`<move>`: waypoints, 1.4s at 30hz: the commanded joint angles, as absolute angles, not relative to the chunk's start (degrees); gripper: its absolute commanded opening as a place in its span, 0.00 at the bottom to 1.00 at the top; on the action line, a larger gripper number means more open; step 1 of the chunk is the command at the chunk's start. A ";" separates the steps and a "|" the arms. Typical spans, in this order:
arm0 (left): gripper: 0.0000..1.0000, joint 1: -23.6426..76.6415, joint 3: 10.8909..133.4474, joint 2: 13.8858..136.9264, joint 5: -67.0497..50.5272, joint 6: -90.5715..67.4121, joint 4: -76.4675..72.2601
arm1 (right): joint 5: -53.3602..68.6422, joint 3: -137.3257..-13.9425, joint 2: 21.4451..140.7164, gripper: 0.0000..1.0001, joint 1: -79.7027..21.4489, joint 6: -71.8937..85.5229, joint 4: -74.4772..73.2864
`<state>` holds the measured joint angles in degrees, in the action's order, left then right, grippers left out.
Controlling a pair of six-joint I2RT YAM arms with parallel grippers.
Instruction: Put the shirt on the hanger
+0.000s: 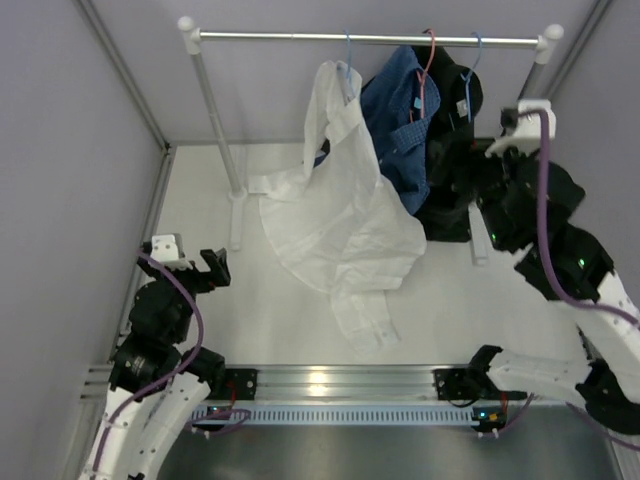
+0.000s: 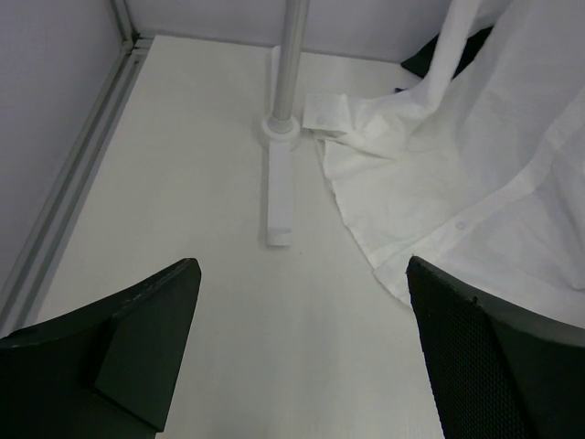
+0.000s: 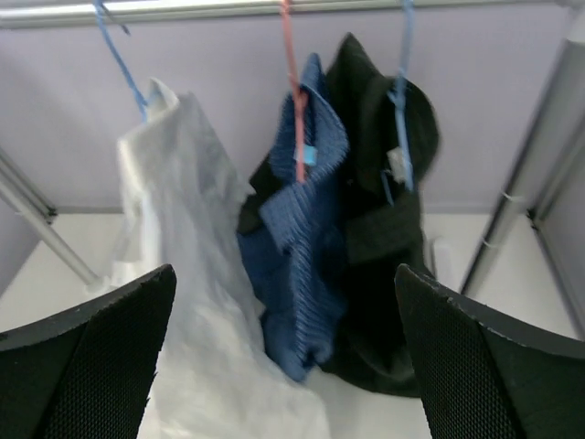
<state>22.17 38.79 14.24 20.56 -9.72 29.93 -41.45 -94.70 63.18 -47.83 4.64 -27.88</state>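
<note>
Top external | shirt on hanger; blue shirt touching; black garment beyond

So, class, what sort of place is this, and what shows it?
Likely a robot test cell: bare grey walls, a clothes rail with a white shirt hung on it, two robot arms.

The shirt is plain white, on a thin light-blue hanger. The blue shirt beside it shows a finer pattern, perhaps a small check, though the picture is too soft to be sure; it has a red hanger. The next garment is plain black, on a blue hanger. The rail is silver, the table white, the walls pale lilac-grey.
</note>
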 commanded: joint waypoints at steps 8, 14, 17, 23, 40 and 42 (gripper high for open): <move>0.98 5.63 41.31 25.66 15.92 -13.36 28.04 | -50.80 -53.47 26.31 0.99 -47.64 4.38 -31.11; 0.98 4.83 40.52 25.67 13.72 -12.74 27.95 | -54.05 -46.50 19.61 1.00 -47.55 4.75 -32.34; 0.98 5.01 39.38 24.96 11.88 -12.83 27.77 | -55.03 -45.27 16.37 0.99 -47.55 6.59 -32.87; 0.98 6.94 38.41 24.61 11.34 -12.66 27.25 | -54.14 -42.37 13.45 1.00 -47.55 8.17 -32.35; 0.98 8.79 37.44 21.27 10.11 -11.95 26.37 | -53.44 -41.40 16.52 0.99 -47.55 8.70 -32.25; 0.98 8.96 37.35 20.92 10.02 -11.95 26.46 | -53.52 -41.57 16.70 0.99 -47.55 8.88 -32.43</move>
